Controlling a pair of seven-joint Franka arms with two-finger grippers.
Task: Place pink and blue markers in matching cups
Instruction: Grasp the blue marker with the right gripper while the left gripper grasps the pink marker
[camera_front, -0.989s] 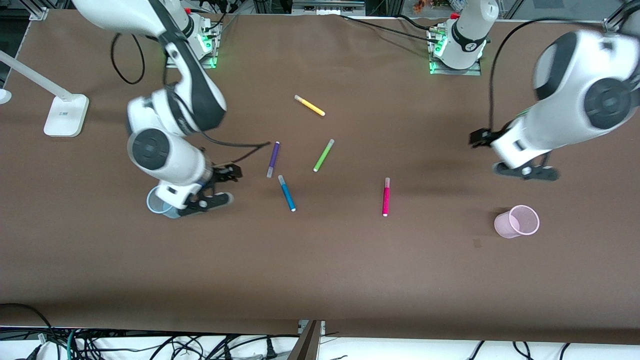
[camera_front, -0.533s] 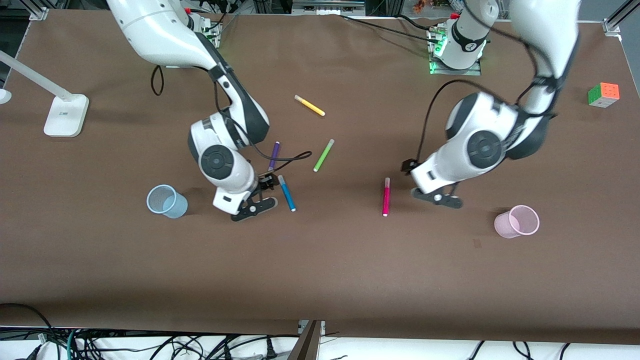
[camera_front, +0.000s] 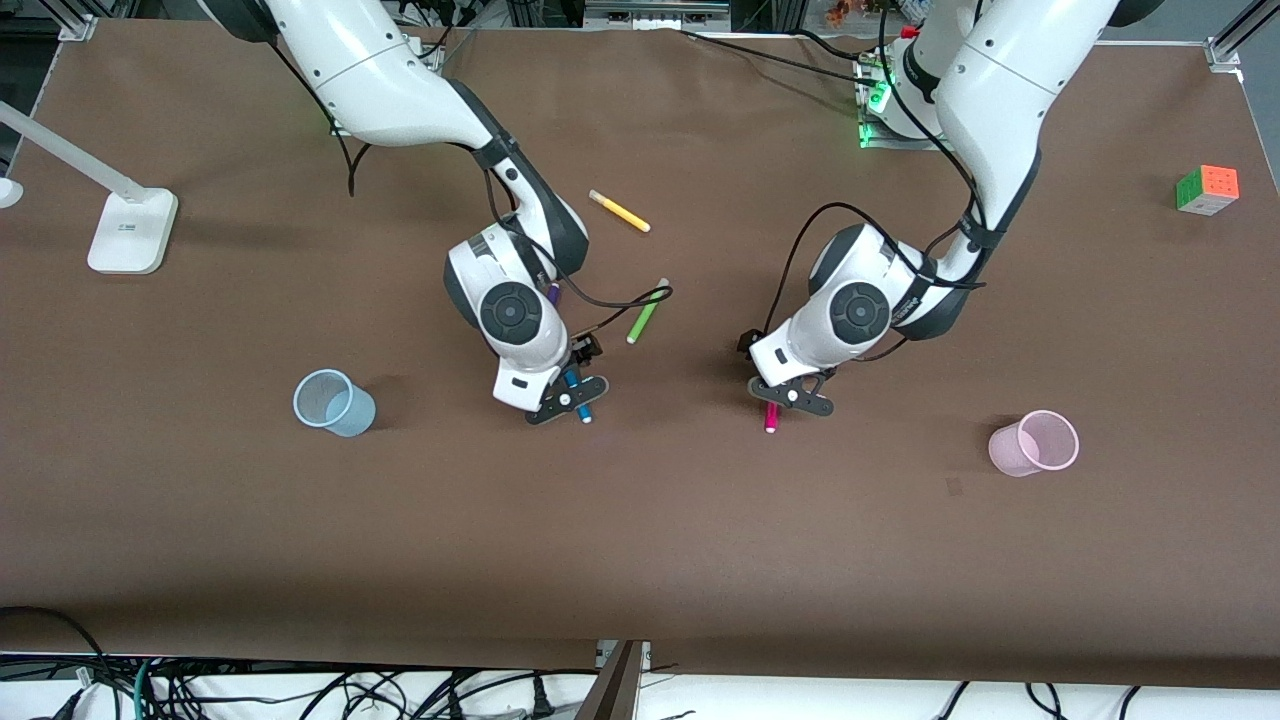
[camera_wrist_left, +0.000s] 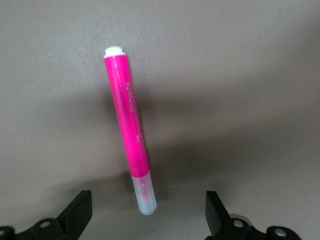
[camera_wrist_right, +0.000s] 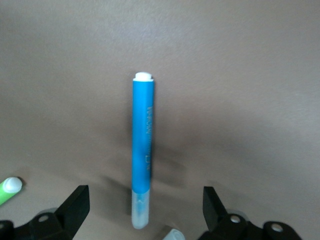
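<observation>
The pink marker (camera_front: 771, 418) lies flat on the brown table; in the left wrist view (camera_wrist_left: 130, 135) its capped end lies between my open fingers. My left gripper (camera_front: 793, 396) is open over it. The blue marker (camera_front: 579, 405) lies flat too; in the right wrist view (camera_wrist_right: 142, 145) its capped end lies between my open fingers. My right gripper (camera_front: 567, 398) is open over it. The pale blue cup (camera_front: 332, 403) stands toward the right arm's end. The pale pink cup (camera_front: 1035, 443) stands toward the left arm's end.
A green pen (camera_front: 647, 311), a yellow pen (camera_front: 620, 211) and a purple pen (camera_front: 552, 292), mostly hidden by the right arm, lie farther from the front camera. A colour cube (camera_front: 1207, 189) and a white lamp base (camera_front: 131, 231) sit near the table's ends.
Both arms have swung in toward the table's middle. The right gripper has come over the blue marker and the left gripper over the pink marker. The markers have not moved.
</observation>
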